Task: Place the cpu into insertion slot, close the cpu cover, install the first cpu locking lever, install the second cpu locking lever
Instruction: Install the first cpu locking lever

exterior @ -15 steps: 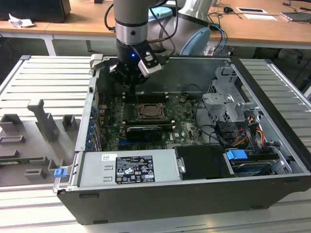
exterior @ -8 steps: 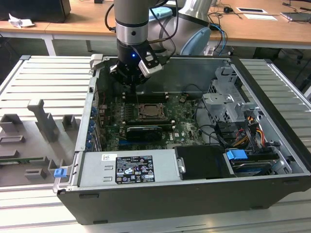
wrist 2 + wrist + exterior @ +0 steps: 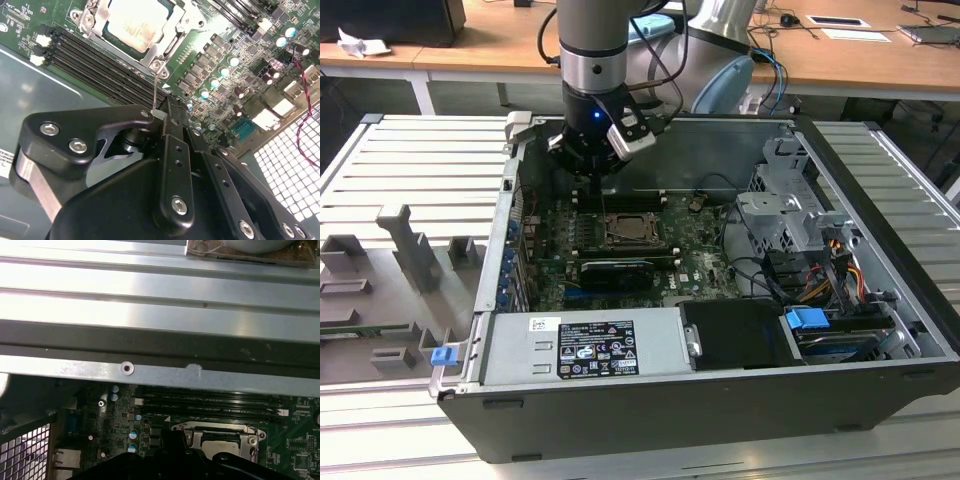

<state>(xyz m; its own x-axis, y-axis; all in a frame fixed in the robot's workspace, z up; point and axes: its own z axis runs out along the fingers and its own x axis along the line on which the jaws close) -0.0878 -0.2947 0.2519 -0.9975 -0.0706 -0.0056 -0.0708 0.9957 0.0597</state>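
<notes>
The cpu (image 3: 134,22) lies flat in the insertion slot (image 3: 635,232), its pale metal face up. The silver cpu cover (image 3: 101,17) is down around it, framing the chip. A thin wire cpu locking lever (image 3: 155,90) stands up beside the slot's corner. My gripper (image 3: 161,111) is shut beside the lever's upper end, black fingers pinched together. In the exterior view the gripper (image 3: 603,178) hangs inside the open computer case, just behind the slot. The first wrist view shows the cpu (image 3: 220,439) under its cover near the gripper's dark body.
Long black memory slots (image 3: 90,60) run beside the socket. The case's metal wall (image 3: 160,340) rises close behind the gripper. A drive cage (image 3: 790,200) with cables fills the exterior view's right. The power supply (image 3: 585,345) sits at the front.
</notes>
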